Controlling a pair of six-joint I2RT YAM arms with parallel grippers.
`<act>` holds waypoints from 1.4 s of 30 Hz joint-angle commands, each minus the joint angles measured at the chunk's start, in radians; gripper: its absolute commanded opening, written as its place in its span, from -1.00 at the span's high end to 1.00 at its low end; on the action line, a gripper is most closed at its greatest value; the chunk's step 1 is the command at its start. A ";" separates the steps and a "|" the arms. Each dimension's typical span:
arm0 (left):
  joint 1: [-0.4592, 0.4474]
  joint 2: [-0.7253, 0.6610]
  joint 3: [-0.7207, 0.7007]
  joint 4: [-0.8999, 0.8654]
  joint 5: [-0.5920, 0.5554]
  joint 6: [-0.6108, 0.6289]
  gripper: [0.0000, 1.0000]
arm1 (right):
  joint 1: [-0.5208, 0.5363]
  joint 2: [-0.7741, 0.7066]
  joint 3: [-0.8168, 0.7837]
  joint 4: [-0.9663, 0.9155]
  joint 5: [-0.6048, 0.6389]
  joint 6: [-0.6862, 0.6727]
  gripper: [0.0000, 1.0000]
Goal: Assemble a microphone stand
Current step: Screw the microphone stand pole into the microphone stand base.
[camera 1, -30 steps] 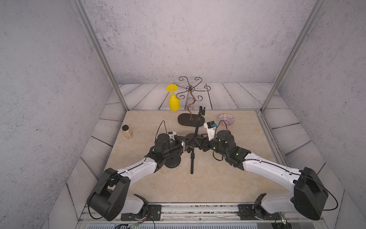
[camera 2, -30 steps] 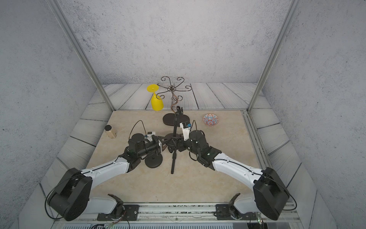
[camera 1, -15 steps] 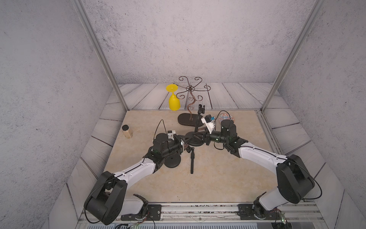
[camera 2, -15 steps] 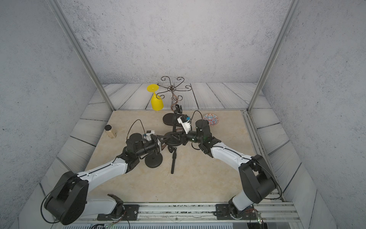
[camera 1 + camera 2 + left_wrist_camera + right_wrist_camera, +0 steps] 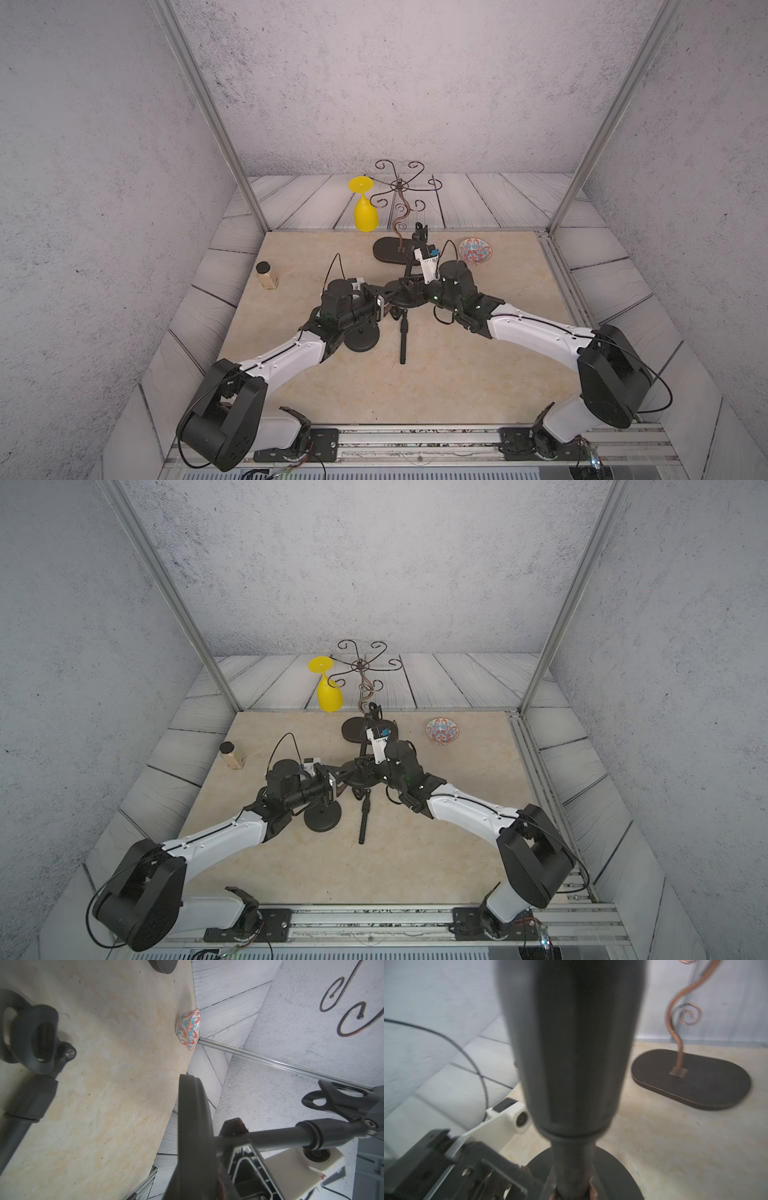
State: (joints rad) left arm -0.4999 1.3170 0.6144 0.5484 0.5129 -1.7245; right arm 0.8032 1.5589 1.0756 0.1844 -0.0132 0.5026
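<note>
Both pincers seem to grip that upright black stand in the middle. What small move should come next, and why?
Probably the right pincer should twist the pole into the round base, while the left pincer steadies that base by its rim. Both pincers are shut, the right low on the upright pole; whether the joint is already tight cannot be seen.

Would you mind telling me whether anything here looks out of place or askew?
The yellow goblet at the back stands upside down, foot up. A black pole lies flat on the table, unattached, beside a loose round base.
</note>
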 commanded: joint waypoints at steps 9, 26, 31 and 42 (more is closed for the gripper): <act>-0.010 -0.030 0.014 0.154 0.047 0.032 1.00 | 0.111 0.029 0.205 -0.258 0.251 0.175 0.33; -0.003 -0.041 0.005 0.153 0.049 0.022 1.00 | -0.198 -0.151 -0.152 0.176 -0.617 -0.213 -0.17; -0.004 -0.044 0.010 0.148 0.052 0.018 1.00 | -0.226 -0.088 -0.109 0.159 -0.693 -0.255 0.04; -0.003 -0.055 0.016 0.127 0.051 0.027 1.00 | -0.231 0.025 -0.030 0.152 -0.715 -0.249 0.55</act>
State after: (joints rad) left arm -0.5041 1.2972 0.6125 0.5865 0.5484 -1.7119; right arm 0.5762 1.5513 1.0168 0.3191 -0.6872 0.2550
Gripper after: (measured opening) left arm 0.221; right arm 0.253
